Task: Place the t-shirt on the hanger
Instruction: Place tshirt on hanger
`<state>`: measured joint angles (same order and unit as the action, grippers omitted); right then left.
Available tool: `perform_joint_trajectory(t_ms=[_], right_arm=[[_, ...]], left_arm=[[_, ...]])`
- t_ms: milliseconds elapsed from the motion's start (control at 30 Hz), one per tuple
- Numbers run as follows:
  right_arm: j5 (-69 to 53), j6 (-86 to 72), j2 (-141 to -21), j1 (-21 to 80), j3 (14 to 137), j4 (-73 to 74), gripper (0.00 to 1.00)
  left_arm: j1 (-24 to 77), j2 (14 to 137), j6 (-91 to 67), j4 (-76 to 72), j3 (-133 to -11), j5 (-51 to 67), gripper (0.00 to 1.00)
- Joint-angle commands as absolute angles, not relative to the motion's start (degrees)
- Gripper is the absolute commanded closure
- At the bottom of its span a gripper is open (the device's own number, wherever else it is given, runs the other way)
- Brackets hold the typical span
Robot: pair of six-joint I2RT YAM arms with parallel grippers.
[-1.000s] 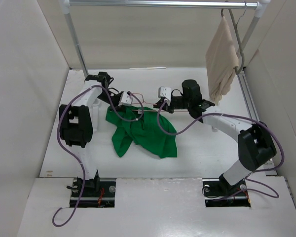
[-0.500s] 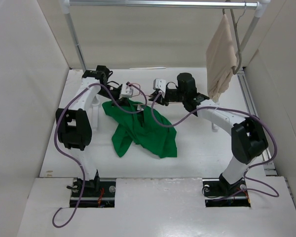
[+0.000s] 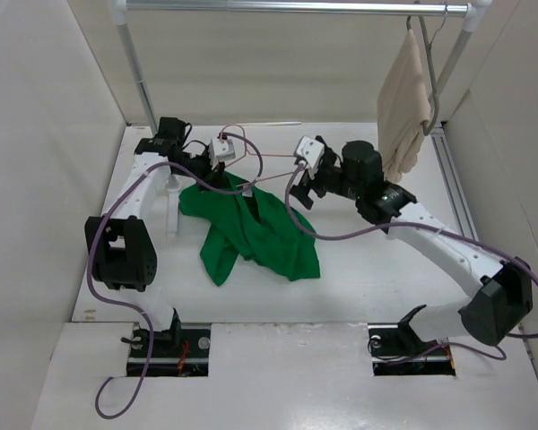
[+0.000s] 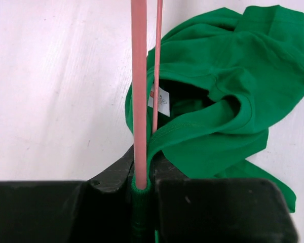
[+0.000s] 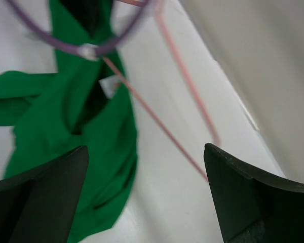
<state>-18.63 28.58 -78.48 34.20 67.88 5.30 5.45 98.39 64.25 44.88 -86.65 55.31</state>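
- Your left gripper [image 4: 142, 173] is clamping shut on the thick rod of the thin pink wire-like clothes hanger [image 4: 139, 76], and a fold of green fabric is showing pinched in the same bite.
- Your right gripper [image 5: 146, 151] is standing wide open and holding nothing, hovering over the hanger's far wires.
- The bright green short-sleeved fabric t-shirt [image 3: 260, 228] is lying crumpled on the white table [image 3: 386, 287] at the centre of the top view. Its collar, with the white label [image 4: 161, 100], is sitting right against the hanger's rods. You cannot tell whether the wire is inside the neck opening.
- Risk: you are holding the hanger at one end only, so it could swing or twist in the jaws if you lift.
- Risk: with cloth caught in the grip, the t-shirt may drag along and bunch instead of sliding over the wire.
- Risk: the purple cable [image 5: 99, 48] is crossing above the hanger in the right wrist view and could snag it.
- In the upper right of the top view, a beige cloth [image 3: 403, 98] is hanging from the metal rail [image 3: 296, 6], close beside the right arm.
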Motion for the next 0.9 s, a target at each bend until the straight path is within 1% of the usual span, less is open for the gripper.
perform_joint_trajectory(t_ms=[0,33,133,200,233,267,300,333,367,400,433,467,500,533,600,800,867], right_arm=[[-14.9,25.2,-78.7,40.7,67.2,12.1,0.0],[-16.8,24.4,-79.3,41.5,67.1,12.1,0.0],[-17.8,21.0,-79.8,43.9,65.9,8.4,0.0],[-17.8,18.6,-82.5,44.4,65.3,4.1,0.1],[-18.6,15.8,-83.7,44.4,64.8,2.7,0.19],[-18.6,14.5,-85.1,44.4,64.8,1.5,0.39],[-18.6,13.0,-86.4,44.4,64.8,-0.5,0.5],[-18.6,10.5,-89.2,44.4,64.3,-1.7,0.57],[-19.3,9.3,-90.4,44.4,64.2,-3.1,0.59],[-19.3,8.1,-91.6,44.4,63.7,-6.2,0.57],[-19.3,7.1,-93.6,44.4,63.7,-8.0,0.53],[-18.6,5.6,-94.6,44.4,63.7,-9.1,0.46],[-18.0,4.8,-95.5,44.4,64.2,-10.0,0.42],[-18.0,4.7,-96.6,44.4,64.2,-11.7,0.4],[-17.1,3.3,-99.4,44.4,64.9,-12.2,0.4],[-6.9,1.8,-103.3,44.4,63.4,-12.7,0.39],[-6.2,1.8,-104.8,43.9,63.4,-12.7,0.39]], left_arm=[[7.0,94.9,57.8,40.5,-85.8,54.1,1.0],[7.0,94.9,57.2,40.5,-85.8,52.0,1.0],[7.7,93.8,56.4,39.5,-85.3,51.9,1.0],[7.7,93.2,54.8,38.7,-84.7,51.9,1.0],[7.7,93.2,54.8,38.7,-84.0,51.9,1.0],[7.7,92.6,54.8,38.7,-84.0,51.9,1.0],[7.7,92.5,54.8,38.7,-83.4,51.9,1.0],[7.7,91.9,55.3,39.3,-82.5,51.9,1.0],[7.7,91.8,55.3,39.3,-82.5,51.9,1.0],[7.7,91.2,55.9,39.9,-82.0,51.4,1.0],[7.7,91.2,55.9,39.9,-81.3,51.4,1.0],[7.7,91.2,55.9,39.9,-81.3,51.4,1.0],[7.7,91.2,55.9,39.9,-80.7,51.4,1.0],[7.7,91.2,55.9,39.9,-80.7,51.4,1.0],[7.7,90.7,54.8,39.3,-80.7,51.4,1.0],[7.7,90.7,53.4,39.3,-80.7,53.1,1.0],[7.7,90.7,53.3,39.3,-80.7,53.1,1.0]])
